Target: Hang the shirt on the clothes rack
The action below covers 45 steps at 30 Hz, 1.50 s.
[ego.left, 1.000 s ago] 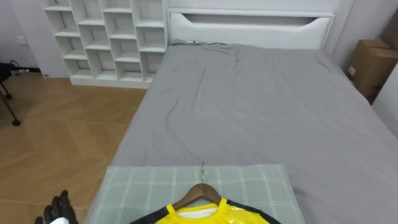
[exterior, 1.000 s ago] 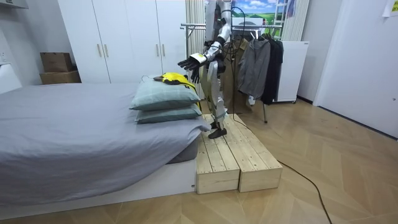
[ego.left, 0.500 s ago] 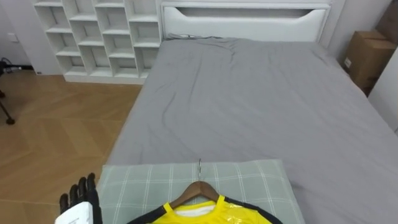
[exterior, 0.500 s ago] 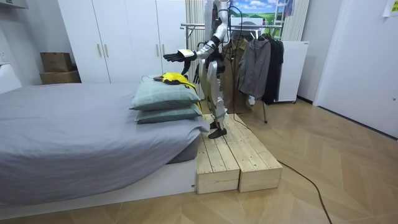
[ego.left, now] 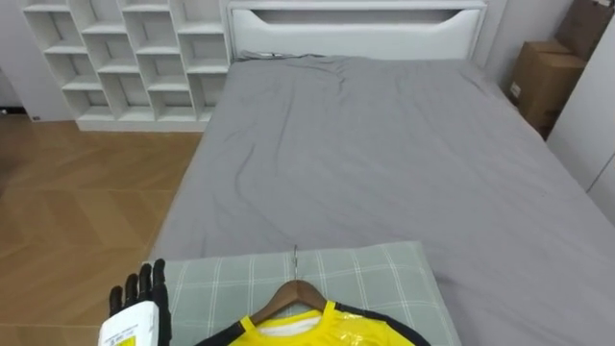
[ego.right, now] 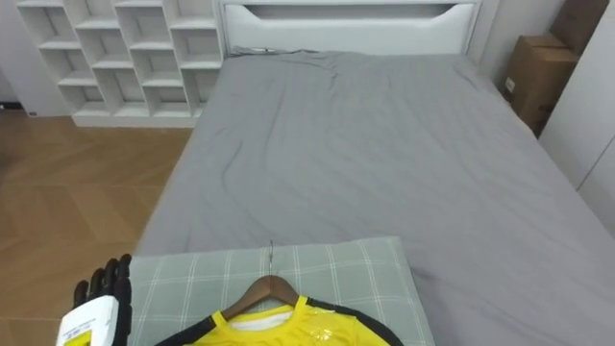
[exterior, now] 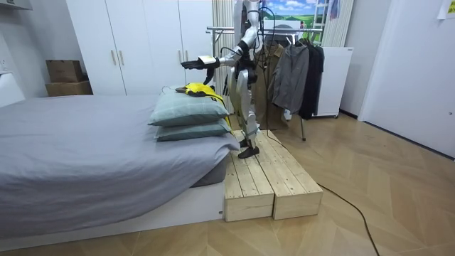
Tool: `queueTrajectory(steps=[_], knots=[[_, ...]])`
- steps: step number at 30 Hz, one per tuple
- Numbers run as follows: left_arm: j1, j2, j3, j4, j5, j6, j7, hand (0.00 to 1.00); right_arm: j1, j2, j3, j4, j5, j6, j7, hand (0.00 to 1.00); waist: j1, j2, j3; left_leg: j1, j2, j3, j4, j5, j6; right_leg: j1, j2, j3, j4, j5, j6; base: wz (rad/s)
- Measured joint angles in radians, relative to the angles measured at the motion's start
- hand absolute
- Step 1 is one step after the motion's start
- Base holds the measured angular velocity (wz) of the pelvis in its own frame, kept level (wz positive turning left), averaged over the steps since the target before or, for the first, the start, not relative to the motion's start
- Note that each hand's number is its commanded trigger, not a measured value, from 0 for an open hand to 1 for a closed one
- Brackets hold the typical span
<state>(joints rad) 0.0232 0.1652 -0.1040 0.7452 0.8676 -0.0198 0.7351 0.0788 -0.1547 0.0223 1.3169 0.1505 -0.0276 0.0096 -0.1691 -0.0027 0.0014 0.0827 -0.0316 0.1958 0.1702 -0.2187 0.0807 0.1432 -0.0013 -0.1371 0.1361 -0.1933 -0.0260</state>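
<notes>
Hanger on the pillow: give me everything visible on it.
The hanger is brown wood with a thin metal hook pointing toward the headboard. It lies flat on the green checked pillow, its arms running into the neck of the yellow shirt, ends hidden. The left hand is beside it, not touching.

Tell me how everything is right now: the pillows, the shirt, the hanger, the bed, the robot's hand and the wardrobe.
Pillows, stacked two high at the foot of the bed.
Shirt, lying on the pillows, on its hanger.
Hanger, lying flat, inside the shirt's collar.
Bed, made, sheet slightly wrinkled.
Left hand, open, raised beside the pillows.
Wardrobe, doors closed.
</notes>
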Motion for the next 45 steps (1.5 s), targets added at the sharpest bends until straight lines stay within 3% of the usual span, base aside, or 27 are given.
queueTrajectory(steps=[7,12,17,25,35,45], knots=[[-0.033,0.0,-0.003,0.0,0.0,0.0,0.0,0.0,0.003,-0.001,0.001,0.001,-0.002,0.008,-0.01,0.0,-0.017,0.004,0.0044,-0.005,0.002,0.015,-0.001,0.0,0.0,-0.012,0.001,0.013,0.006,0.0,0.0,-0.06],[-0.079,0.0,-0.041,-0.001,0.042,-0.004,-0.007,0.0,0.011,-0.001,-0.001,0.001,0.001,0.008,-0.016,0.0,-0.03,0.01,0.0027,-0.023,0.003,0.021,-0.001,0.0,0.0,-0.031,0.002,0.023,0.016,0.001,-0.001,-0.04],[-0.084,0.0,-0.085,0.0,0.043,-0.001,-0.026,0.0,0.012,-0.001,0.005,0.011,0.063,0.02,-0.021,0.0,-0.05,0.016,0.0005,-0.023,0.003,0.021,-0.002,0.0,0.0,-0.03,0.001,0.024,0.015,0.001,-0.001,0.0],[-0.084,-0.02,-0.108,0.005,0.044,-0.001,-0.067,0.0,0.026,0.001,-0.007,0.011,0.115,0.02,-0.006,0.0,-0.054,0.006,0.006,-0.019,0.006,0.04,-0.002,0.0,0.0,-0.037,0.003,0.043,0.014,0.001,-0.001,-0.06],[-0.084,-0.04,-0.107,0.047,0.041,0.004,-0.116,0.0,0.057,0.001,-0.009,0.026,0.08,0.057,0.018,0.0,-0.086,-0.013,0.0015,-0.021,0.007,0.056,-0.002,0.0,0.0,-0.049,0.003,0.057,0.019,0.001,-0.001,-0.04],[-0.084,-0.065,-0.106,0.138,0.038,0.005,-0.133,0.0,0.051,0.001,-0.007,0.01,-0.043,0.083,-0.007,0.0,-0.094,-0.016,0.0008,-0.029,0.011,0.065,-0.003,0.0,0.0,-0.069,0.004,0.054,0.04,0.001,-0.001,-0.02]])
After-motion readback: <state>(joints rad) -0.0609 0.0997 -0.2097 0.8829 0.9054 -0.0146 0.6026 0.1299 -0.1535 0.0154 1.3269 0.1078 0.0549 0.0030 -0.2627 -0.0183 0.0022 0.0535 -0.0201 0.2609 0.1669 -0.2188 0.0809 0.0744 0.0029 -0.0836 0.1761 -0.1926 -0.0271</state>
